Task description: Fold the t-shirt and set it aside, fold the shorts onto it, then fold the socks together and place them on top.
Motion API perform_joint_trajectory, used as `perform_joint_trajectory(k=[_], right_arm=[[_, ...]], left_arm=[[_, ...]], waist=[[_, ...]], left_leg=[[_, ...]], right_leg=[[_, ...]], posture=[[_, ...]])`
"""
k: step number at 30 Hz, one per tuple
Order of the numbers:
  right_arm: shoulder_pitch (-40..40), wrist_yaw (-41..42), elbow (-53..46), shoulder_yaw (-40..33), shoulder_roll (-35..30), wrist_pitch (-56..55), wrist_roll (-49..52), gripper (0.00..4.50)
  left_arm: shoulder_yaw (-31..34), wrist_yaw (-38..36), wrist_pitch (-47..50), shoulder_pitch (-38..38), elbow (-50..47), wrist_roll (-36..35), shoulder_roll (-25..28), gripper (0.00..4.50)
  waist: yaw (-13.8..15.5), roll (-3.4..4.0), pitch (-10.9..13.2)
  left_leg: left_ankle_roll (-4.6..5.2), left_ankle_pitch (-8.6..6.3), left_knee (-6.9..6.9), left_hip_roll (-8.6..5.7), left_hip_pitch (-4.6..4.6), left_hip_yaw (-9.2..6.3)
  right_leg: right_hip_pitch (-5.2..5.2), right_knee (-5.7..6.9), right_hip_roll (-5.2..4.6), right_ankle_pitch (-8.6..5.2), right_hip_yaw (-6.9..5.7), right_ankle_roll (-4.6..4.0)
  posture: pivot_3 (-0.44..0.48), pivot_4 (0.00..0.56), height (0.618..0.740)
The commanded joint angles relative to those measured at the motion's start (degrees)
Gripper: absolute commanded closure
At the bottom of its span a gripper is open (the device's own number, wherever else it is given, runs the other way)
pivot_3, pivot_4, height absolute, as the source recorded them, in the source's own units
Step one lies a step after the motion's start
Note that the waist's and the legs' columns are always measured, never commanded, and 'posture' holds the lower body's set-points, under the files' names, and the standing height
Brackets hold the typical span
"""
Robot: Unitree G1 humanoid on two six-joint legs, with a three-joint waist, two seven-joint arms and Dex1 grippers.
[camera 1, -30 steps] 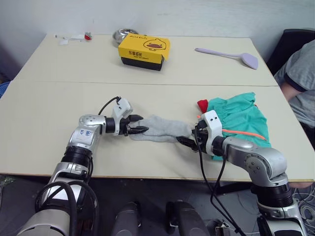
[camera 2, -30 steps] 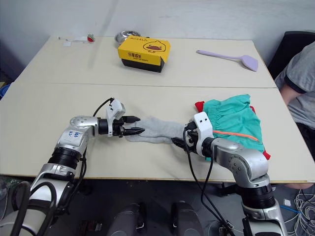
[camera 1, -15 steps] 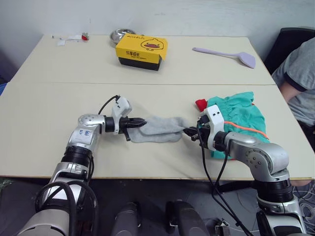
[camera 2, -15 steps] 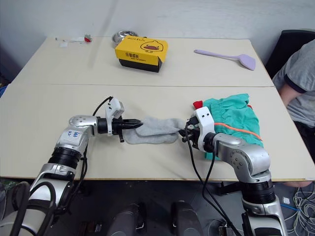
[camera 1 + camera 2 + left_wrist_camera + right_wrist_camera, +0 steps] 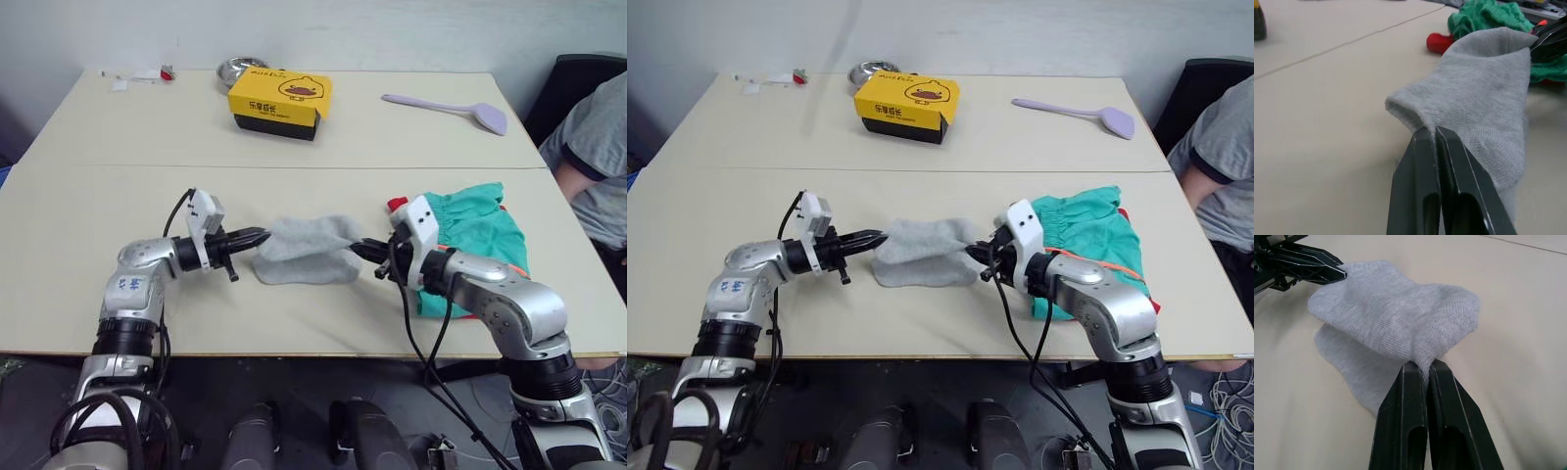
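Between the two hands, the socks [image 5: 306,251] are partly lifted off the table [image 5: 88,206]. The left hand [image 5: 257,238] is pinched tight on one edge of the grey cloth. The right hand [image 5: 359,250] is pinched tight on the other edge. The top layer is lifted and the bottom layer lies on the table under it.

Just behind the right hand lie the shorts [image 5: 480,240], teal-green with an orange string. A bit of the t-shirt [image 5: 399,206] peeks out red from under them, close to the right hand's wrist.

Far past both hands sits a yellow box [image 5: 280,101] with a duck on it. A metal bowl [image 5: 239,70] is behind the box; what is in it cannot be told. A purple spatula [image 5: 451,108] lies far beyond the right hand. A person [image 5: 591,157] in a grey shirt sits off to the right hand's side.

The left wrist view shows the black fingers [image 5: 1449,196] squeezed together on a fold of sock. The right wrist view shows the other hand's tips touching the sock's far edge.
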Motion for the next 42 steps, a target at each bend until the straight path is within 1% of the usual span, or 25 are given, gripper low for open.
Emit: perform_joint_trajectory(k=[1,7,13,22,25,26,28,29,33,34,37,38,40,41,42], right_arm=[[0.27,0.92,-0.93,1.30,-0.38,-2.07,-1.96,4.46],[1.54,2.14,-0.56,3.18,-0.82,-3.22,-4.73,4.46],[2.51,2.77,0.04,3.66,-0.49,-3.68,-6.57,4.46],[3.52,4.44,0.20,3.99,-0.49,-3.73,-7.87,4.46],[4.04,4.69,0.72,3.48,-0.91,-5.08,-8.70,4.46],[4.10,4.52,0.78,2.88,-0.80,-5.04,-8.61,4.26],[4.20,5.59,0.71,2.28,-1.51,-6.62,-8.82,3.81],[4.33,6.27,0.51,1.65,-2.21,-6.73,-8.54,3.52],[6.85,15.32,-1.97,-2.03,-7.56,-10.21,-4.13,2.09],[7.48,17.34,-2.40,-3.60,-8.29,-11.44,-2.65,1.75],[7.64,20.58,-3.05,-7.21,-7.67,-11.44,3.09,1.75],[7.15,20.71,-2.90,-7.48,-6.59,-11.64,4.26,1.93],[5.50,18.85,-2.42,-5.79,-4.06,-11.82,3.89,2.50],[4.49,17.54,-1.54,-3.97,-2.51,-13.38,1.81,2.79],[3.65,16.49,-0.55,-2.35,-1.17,-14.46,0.01,3.17]], left_arm=[[0.45,0.61,2.14,1.83,-5.35,-1.29,1.27,4.50],[0.63,1.57,2.57,3.74,-6.23,-0.88,1.84,4.50],[-0.18,2.24,1.78,3.16,-4.96,-0.27,1.19,4.50],[-1.17,1.87,0.67,3.00,-3.33,0.55,1.54,4.50],[-0.16,3.27,3.36,3.14,-3.48,-0.60,0.79,4.50],[0.08,3.85,4.26,3.09,-3.55,-0.81,0.69,4.27],[0.38,5.53,2.13,3.00,-3.41,0.33,0.63,3.84],[0.62,5.53,0.57,3.13,-3.54,0.46,0.72,3.54],[2.89,3.24,-2.91,3.89,-4.51,-1.68,2.23,2.23],[4.06,1.97,-2.84,4.15,-5.08,-3.29,2.57,2.22],[5.99,-1.63,-1.94,4.59,-7.61,-7.63,2.75,2.22],[5.62,-1.94,-2.47,4.42,-8.22,-7.76,2.42,2.22],[3.65,-1.78,-4.22,3.71,-8.87,-6.68,0.97,2.63],[2.37,-1.13,-5.25,3.13,-8.68,-5.58,-0.14,2.84],[1.36,-0.43,-6.15,2.58,-8.21,-4.51,-1.11,3.15]], waist=[[0.14,0.00,0.00],[0.13,0.00,0.00],[0.02,0.00,0.00],[0.06,0.00,0.00],[0.10,0.00,0.00],[0.10,0.00,0.00],[0.10,0.00,0.00],[0.11,0.00,0.00],[0.19,-0.01,0.01],[0.19,-0.01,0.01],[-0.12,-0.03,0.03],[-0.06,-0.03,0.03],[-0.02,-0.03,0.03],[0.05,-0.03,0.03],[0.13,-0.03,0.03]], left_leg=[[0.00,0.00,0.00,-0.01,0.01,0.00],[0.01,-0.01,0.00,-0.02,0.00,-0.01],[0.01,-0.02,-0.01,-0.01,0.01,-0.01],[0.01,-0.02,-0.03,-0.01,0.01,-0.01],[0.01,-0.02,-0.03,-0.01,0.01,-0.01],[0.01,-0.02,-0.03,-0.01,0.01,-0.01],[0.01,-0.02,-0.03,-0.02,0.01,-0.01],[0.01,-0.02,-0.03,-0.01,0.01,-0.01],[0.03,-0.04,-0.04,-0.02,0.00,-0.01],[0.03,-0.05,-0.05,-0.02,-0.01,0.00],[0.01,-0.07,-0.07,0.00,0.00,0.00],[0.00,-0.07,-0.06,0.02,0.01,0.00],[-0.03,-0.05,-0.06,0.04,0.06,-0.02],[-0.03,-0.04,-0.06,0.03,0.06,-0.02],[-0.03,-0.04,-0.05,0.03,0.07,-0.02]], right_leg=[[0.00,0.00,-0.02,0.00,0.00,0.00],[0.01,-0.02,-0.04,0.00,0.00,0.00],[0.00,-0.02,-0.03,0.00,0.00,0.00],[0.00,-0.04,-0.03,0.00,0.00,0.00],[0.00,-0.04,-0.03,0.00,0.00,0.00],[0.00,-0.04,-0.04,0.00,0.00,0.00],[0.00,-0.05,-0.04,0.00,0.00,0.00],[0.01,-0.05,-0.04,0.00,0.00,0.00],[0.01,-0.11,-0.03,0.00,-0.01,0.00],[0.01,-0.14,-0.03,0.00,-0.01,0.00],[0.01,-0.15,0.00,0.00,-0.01,0.00],[0.01,-0.14,0.01,0.00,-0.01,0.00],[0.04,-0.11,0.02,0.00,-0.02,0.00],[0.04,-0.10,0.02,0.01,-0.02,-0.01],[0.06,-0.09,0.01,0.01,-0.02,-0.01]], posture=[[0.000,0.150,0.740],[0.000,0.150,0.740],[0.000,0.150,0.740],[0.000,0.150,0.740],[0.000,0.150,0.740],[0.000,0.150,0.740],[0.000,0.150,0.740],[0.000,0.150,0.740],[0.000,0.150,0.740],[0.000,0.150,0.740],[0.000,0.150,0.740],[0.000,0.150,0.740],[0.000,0.150,0.740],[0.000,0.150,0.740],[0.000,0.150,0.740]])
